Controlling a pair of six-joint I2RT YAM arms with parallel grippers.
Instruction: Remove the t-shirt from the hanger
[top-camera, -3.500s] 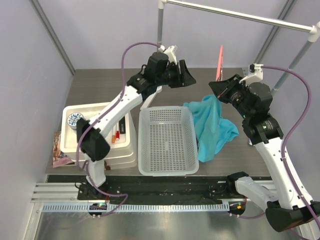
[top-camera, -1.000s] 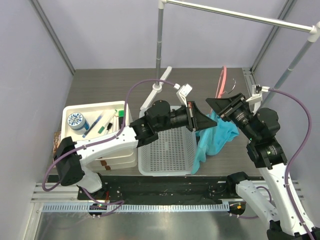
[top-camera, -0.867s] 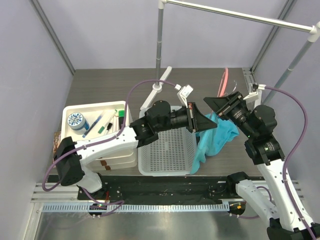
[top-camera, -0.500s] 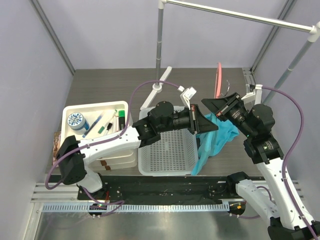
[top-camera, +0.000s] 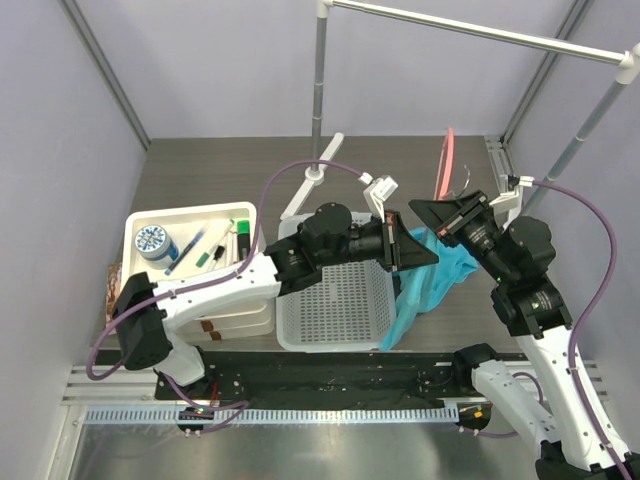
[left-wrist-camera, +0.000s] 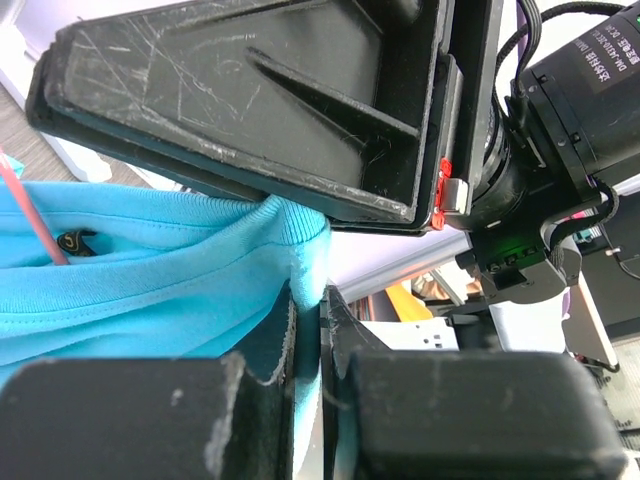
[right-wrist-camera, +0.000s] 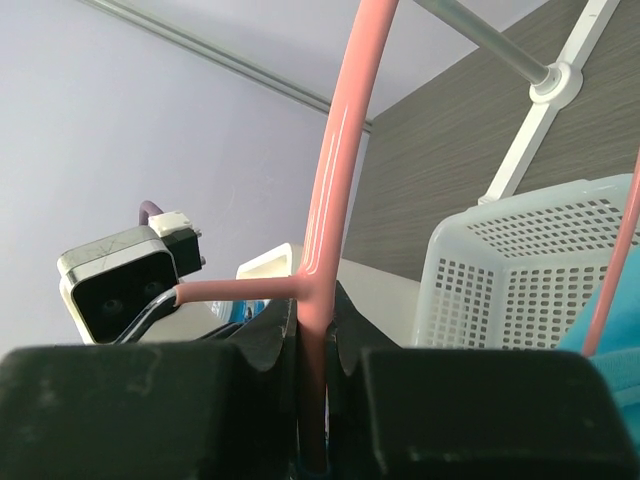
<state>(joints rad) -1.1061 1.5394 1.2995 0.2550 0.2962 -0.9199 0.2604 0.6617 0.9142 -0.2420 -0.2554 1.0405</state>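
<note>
**Q:** Where is the t-shirt?
**A:** The turquoise t-shirt (top-camera: 440, 272) hangs bunched above the dark table (top-camera: 230, 160). It is just beside the right rim of the white mesh basket (top-camera: 335, 300), and its lower end trails toward the near edge.

**Q:** What does the left gripper have?
**A:** The left gripper (top-camera: 412, 250) reaches across the basket. In the left wrist view its 2 fingers (left-wrist-camera: 150, 420) are pressed together on a folded edge of the cloth, with no gap showing.

**Q:** And the right gripper?
**A:** The right gripper (top-camera: 437, 212) sits close to the left one. It is clamped tight on the salmon-pink hanger (top-camera: 446, 160), whose rod rises steeply from between its fingers in the right wrist view. A thin pink length of the hanger meets the blue cloth at the left edge of the left wrist view.

**Q:** Anything overhead?
**A:** A silver rack rail (top-camera: 480, 32) crosses the top, well apart from the hanger.
</note>
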